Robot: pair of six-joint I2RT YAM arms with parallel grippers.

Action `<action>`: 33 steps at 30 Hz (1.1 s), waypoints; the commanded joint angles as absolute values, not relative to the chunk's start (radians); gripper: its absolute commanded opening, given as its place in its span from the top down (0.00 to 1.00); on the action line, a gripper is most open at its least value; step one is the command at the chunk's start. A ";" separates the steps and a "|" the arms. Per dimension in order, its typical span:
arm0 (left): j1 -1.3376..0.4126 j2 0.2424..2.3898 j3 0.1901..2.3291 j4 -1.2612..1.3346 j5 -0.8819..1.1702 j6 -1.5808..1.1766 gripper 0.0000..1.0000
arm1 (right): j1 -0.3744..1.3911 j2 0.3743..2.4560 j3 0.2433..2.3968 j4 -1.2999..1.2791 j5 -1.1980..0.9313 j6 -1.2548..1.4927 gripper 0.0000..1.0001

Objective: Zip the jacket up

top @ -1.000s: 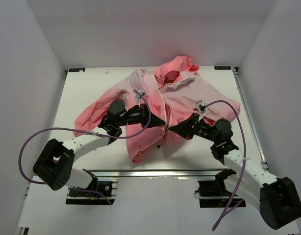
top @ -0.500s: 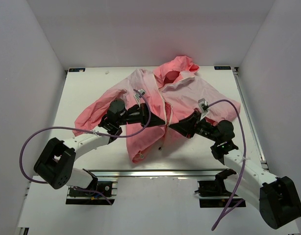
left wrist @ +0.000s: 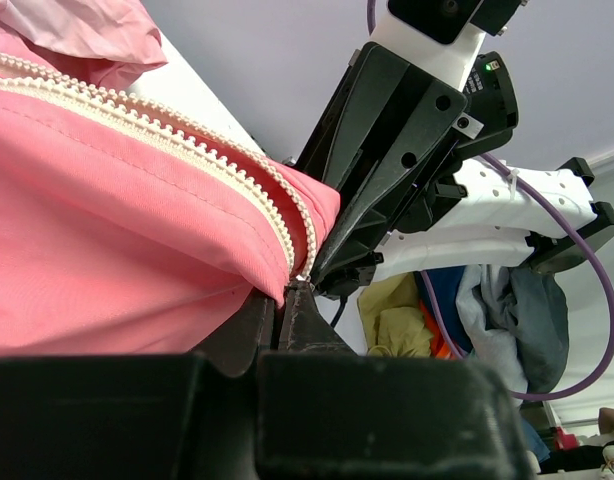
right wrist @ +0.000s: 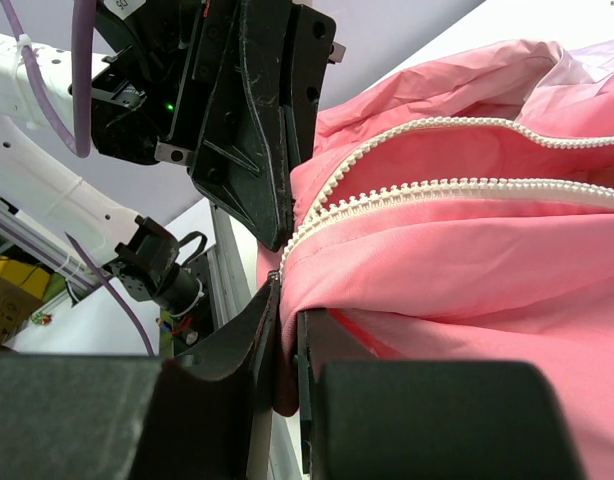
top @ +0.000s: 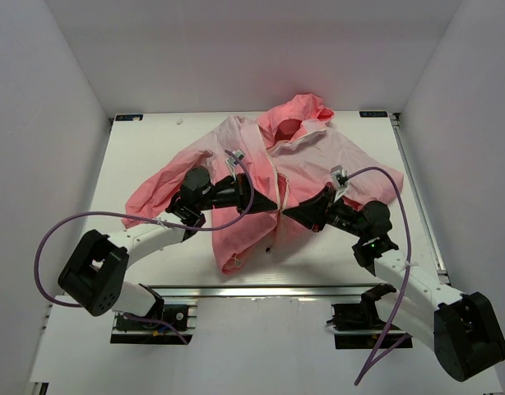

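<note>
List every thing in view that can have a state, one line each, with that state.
jacket: lying on the table, front bunched at the middle, not zipped.
zipper: open; its two rows of teeth run side by side, unjoined.
left hand: shut on the jacket's edge at the end of the zipper teeth.
right hand: shut on the jacket's other front edge.
</note>
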State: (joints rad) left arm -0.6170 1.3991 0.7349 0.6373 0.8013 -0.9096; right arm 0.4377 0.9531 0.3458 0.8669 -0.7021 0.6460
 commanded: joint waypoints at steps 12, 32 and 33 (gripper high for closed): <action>-0.615 1.335 0.747 0.686 0.821 -0.908 1.00 | 0.434 0.948 0.388 0.877 -0.683 0.586 1.00; -0.615 1.347 0.746 0.706 0.839 -0.922 1.00 | 0.434 0.919 0.383 0.925 -0.678 0.614 1.00; -0.615 1.348 0.747 0.698 0.839 -0.922 1.00 | 0.433 0.923 0.382 0.934 -0.681 0.618 1.00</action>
State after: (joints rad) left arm -0.6170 1.3762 0.7349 0.6662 0.8124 -0.9184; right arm 0.4377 0.9360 0.3462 0.8444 -0.6849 0.6193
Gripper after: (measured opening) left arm 0.037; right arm 0.134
